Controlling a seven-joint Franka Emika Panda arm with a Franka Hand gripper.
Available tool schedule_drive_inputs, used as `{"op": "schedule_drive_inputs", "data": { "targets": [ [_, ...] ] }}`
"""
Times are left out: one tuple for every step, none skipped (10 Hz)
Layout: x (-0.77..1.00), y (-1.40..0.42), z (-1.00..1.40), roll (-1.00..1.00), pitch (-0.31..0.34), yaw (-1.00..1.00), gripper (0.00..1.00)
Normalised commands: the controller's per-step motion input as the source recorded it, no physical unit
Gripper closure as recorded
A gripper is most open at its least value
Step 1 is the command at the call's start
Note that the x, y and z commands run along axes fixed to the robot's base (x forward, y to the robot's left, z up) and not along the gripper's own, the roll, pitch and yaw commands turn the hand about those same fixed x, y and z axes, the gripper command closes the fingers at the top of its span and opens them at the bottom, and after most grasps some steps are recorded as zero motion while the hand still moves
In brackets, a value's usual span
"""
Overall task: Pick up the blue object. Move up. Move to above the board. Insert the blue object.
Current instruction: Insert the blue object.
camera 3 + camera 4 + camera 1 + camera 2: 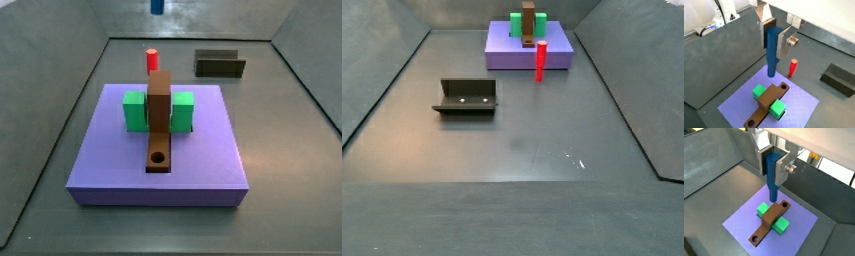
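Note:
My gripper (775, 46) is shut on the blue object (772, 62), a slim blue peg that hangs upright between the silver fingers. It also shows in the other wrist view (772, 187), where the gripper (773, 174) holds it high above the floor. The peg's lower end shows at the top edge of a side view (158, 5). The board (767, 104), a brown plank with a round hole, lies across the purple slab below the peg. It shows in both side views (159, 120) (531, 25) and a wrist view (769, 222).
The purple slab (160, 170) carries the board and two green blocks (135, 110). A red peg (152, 60) stands upright just beside the slab. The dark fixture (466, 97) stands on the grey floor apart from them. Grey walls enclose the floor.

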Motion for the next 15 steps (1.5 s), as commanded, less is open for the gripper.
{"op": "schedule_drive_inputs", "data": {
  "targets": [
    [0.00,-0.27,-0.09,0.00,-0.066,0.00,1.00],
    [0.00,-0.24,-0.06,-0.02,-0.074,0.00,1.00],
    [0.00,-0.21,-0.10,-0.04,-0.086,0.00,1.00],
    [0.00,-0.22,-0.11,-0.03,-0.086,0.00,1.00],
    [0.00,-0.22,-0.12,-0.02,-0.093,0.00,1.00],
    [0.00,-0.23,-0.12,-0.01,-0.081,0.00,1.00],
    [0.00,-0.21,-0.13,-0.01,-0.086,0.00,1.00],
    [0.00,-0.19,-0.12,-0.01,-0.086,0.00,1.00],
    [0.00,-0.18,-0.13,-0.02,-0.091,0.00,1.00],
    [0.00,-0.18,-0.11,-0.02,-0.086,0.00,1.00],
    [0.00,-0.17,-0.10,-0.04,-0.087,0.01,1.00],
    [0.00,-0.18,-0.10,-0.06,-0.093,0.01,1.00],
    [0.00,-0.21,-0.12,-0.08,-0.107,0.01,1.00],
    [0.00,-0.29,-0.16,-0.08,-0.123,0.00,1.00],
    [0.00,-0.34,-0.33,-0.01,-0.156,0.00,1.00]
  ]
}}
